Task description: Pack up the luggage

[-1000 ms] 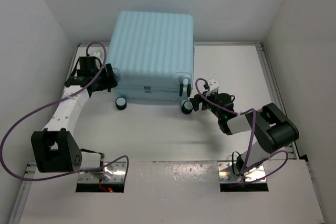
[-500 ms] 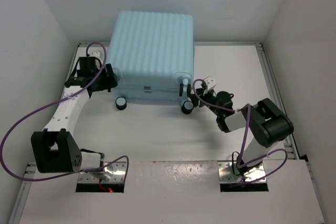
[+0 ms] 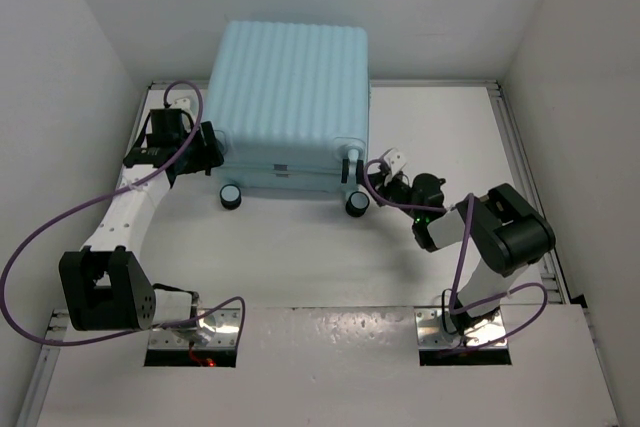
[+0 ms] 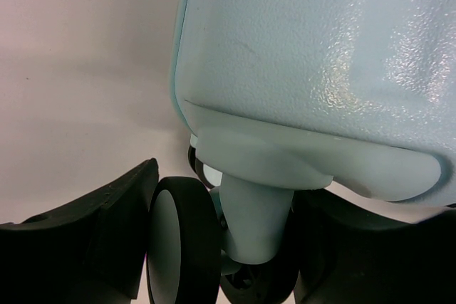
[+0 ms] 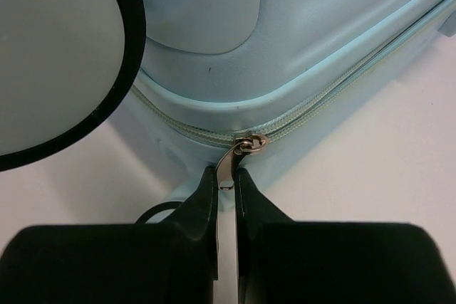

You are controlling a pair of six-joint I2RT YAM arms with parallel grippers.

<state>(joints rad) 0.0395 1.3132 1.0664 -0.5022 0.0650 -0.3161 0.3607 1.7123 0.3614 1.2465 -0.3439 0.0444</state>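
Observation:
The luggage [image 3: 290, 87] is a pale aqua ribbed suitcase lying zipped shut at the back of the white table. My left gripper [image 3: 212, 152] is at its near left corner. In the left wrist view its black fingers [image 4: 107, 226] clamp a black caster wheel [image 4: 182, 247] under the shell [image 4: 320, 48]. My right gripper [image 3: 372, 179] is at the near right corner. In the right wrist view it [image 5: 226, 179] is shut on the metal zipper pull [image 5: 231, 161], which hangs from the slider on the zipper seam [image 5: 320, 101].
Two casters [image 3: 231, 196] [image 3: 356, 204] stick out from the suitcase's near side, and one [image 5: 50, 55] fills the upper left of the right wrist view. White walls close in on both sides. A purple cable [image 3: 40, 237] loops off the left arm.
My right gripper has moved left to the suitcase corner and closed from open onto the zipper pull. The left arm and the suitcase have not moved.

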